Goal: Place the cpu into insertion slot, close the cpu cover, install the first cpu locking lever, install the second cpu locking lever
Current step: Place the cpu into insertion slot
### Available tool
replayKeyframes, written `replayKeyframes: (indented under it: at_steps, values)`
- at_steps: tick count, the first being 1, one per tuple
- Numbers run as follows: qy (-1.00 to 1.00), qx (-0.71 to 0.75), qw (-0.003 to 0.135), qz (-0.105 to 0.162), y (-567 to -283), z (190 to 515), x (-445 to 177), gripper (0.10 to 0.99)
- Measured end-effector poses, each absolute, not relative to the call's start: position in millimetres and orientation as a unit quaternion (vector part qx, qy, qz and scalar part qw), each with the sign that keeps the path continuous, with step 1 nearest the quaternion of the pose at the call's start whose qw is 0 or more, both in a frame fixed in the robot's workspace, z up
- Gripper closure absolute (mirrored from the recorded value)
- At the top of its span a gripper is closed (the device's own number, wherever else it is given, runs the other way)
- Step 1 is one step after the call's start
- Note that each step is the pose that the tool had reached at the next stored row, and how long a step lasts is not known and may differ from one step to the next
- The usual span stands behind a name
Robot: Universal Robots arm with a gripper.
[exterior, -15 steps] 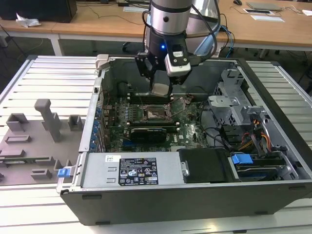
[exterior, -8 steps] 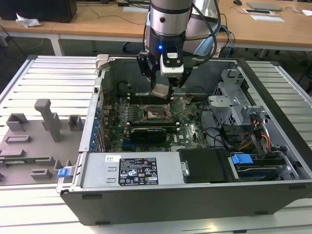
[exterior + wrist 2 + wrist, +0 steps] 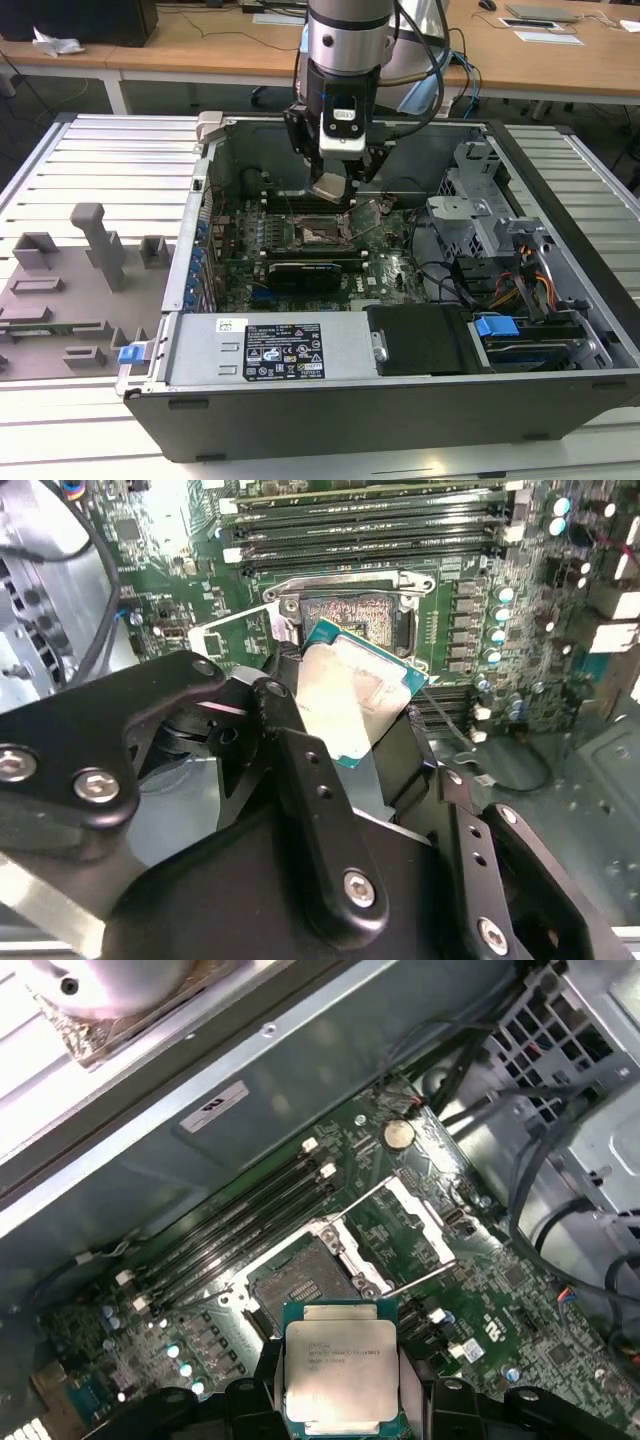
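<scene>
The cpu (image 3: 342, 1372) is held by its sides in the claw (image 3: 338, 172), which is closed on it. It is kept above the open insertion slot (image 3: 300, 1285), likely so both can be lined up.

Print on the cpu (image 3: 342, 1370) and the power-supply label (image 3: 285, 352) cannot be made out.
</scene>
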State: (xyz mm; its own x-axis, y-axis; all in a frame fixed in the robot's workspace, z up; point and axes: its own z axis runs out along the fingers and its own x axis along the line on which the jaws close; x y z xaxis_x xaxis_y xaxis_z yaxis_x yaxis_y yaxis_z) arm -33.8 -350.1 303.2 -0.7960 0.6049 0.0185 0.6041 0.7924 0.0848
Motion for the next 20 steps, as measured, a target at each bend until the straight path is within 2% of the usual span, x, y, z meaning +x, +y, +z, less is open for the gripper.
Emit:
replayKeyframes:
  at_steps: [20]
  values:
    - [0.878, 0.477, 0.012, 0.042, -350.1, 299.7, -33.8, 0.545]
